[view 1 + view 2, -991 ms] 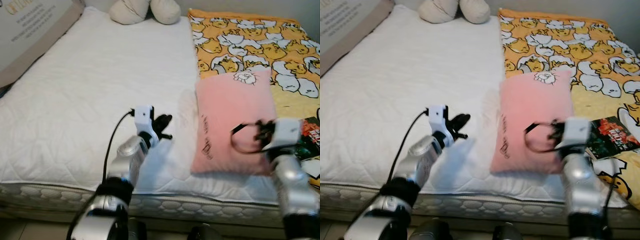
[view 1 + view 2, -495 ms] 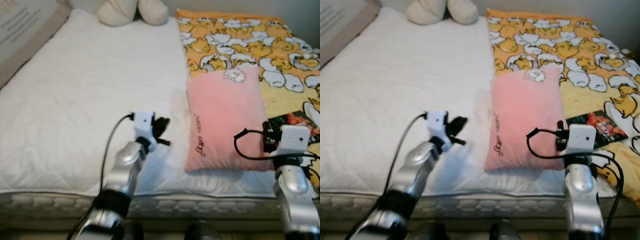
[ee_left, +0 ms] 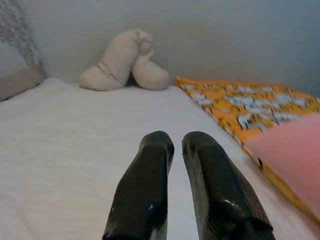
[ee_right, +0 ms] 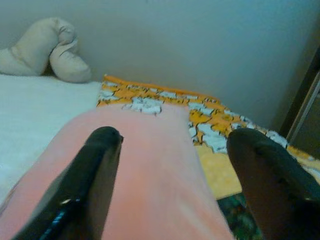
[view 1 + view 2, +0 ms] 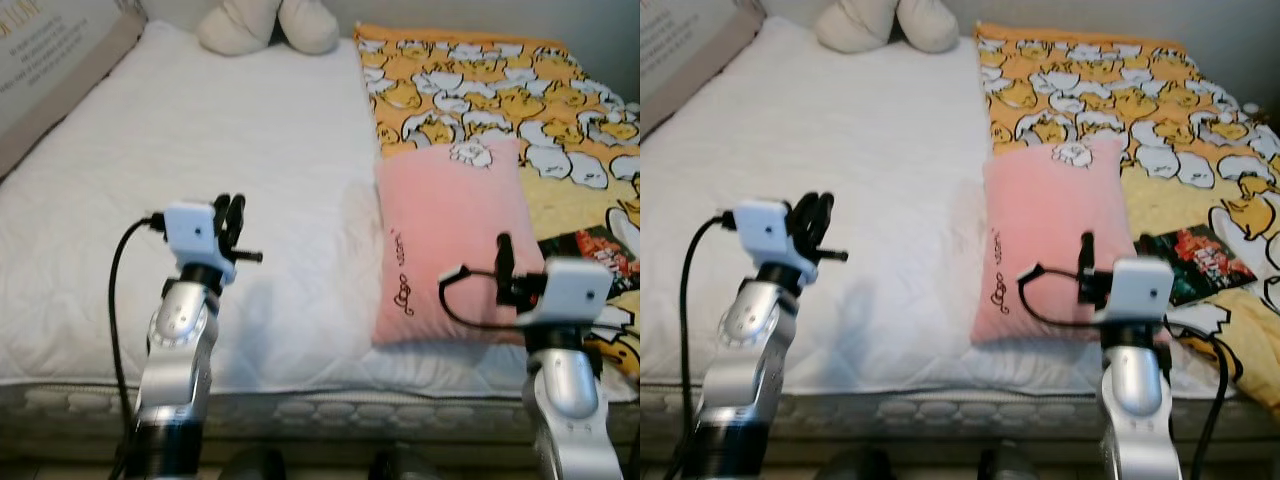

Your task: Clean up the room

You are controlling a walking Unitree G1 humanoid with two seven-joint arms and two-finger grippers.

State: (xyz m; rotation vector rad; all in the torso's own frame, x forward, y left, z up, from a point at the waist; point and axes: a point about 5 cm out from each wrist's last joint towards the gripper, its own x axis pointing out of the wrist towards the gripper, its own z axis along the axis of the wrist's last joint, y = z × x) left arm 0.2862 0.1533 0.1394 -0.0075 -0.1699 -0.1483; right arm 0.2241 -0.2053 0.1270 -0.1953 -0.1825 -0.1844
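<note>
While we stand at the foot of the bed (image 5: 300, 150), our left gripper (image 3: 172, 145) hangs over the white mattress pad near its front edge, the two black fingers (image 3: 145, 190) pressed almost together, holding nothing. Our right gripper (image 4: 172, 145) sits just above the near end of the pink pillow (image 5: 450, 240), fingers spread wide apart, one to either side, nothing between them; contact with the pillow cannot be told. The pillow lies lengthwise along the seam where the white pad meets the orange duck-print blanket (image 5: 480, 80). Just right of the pillow, a dark printed packet (image 5: 1200, 262) rests on the blanket. Farther back, a beige plush toy (image 5: 265, 25) lies at the head of the bed. A large printed pillow leans at the far left.
</note>
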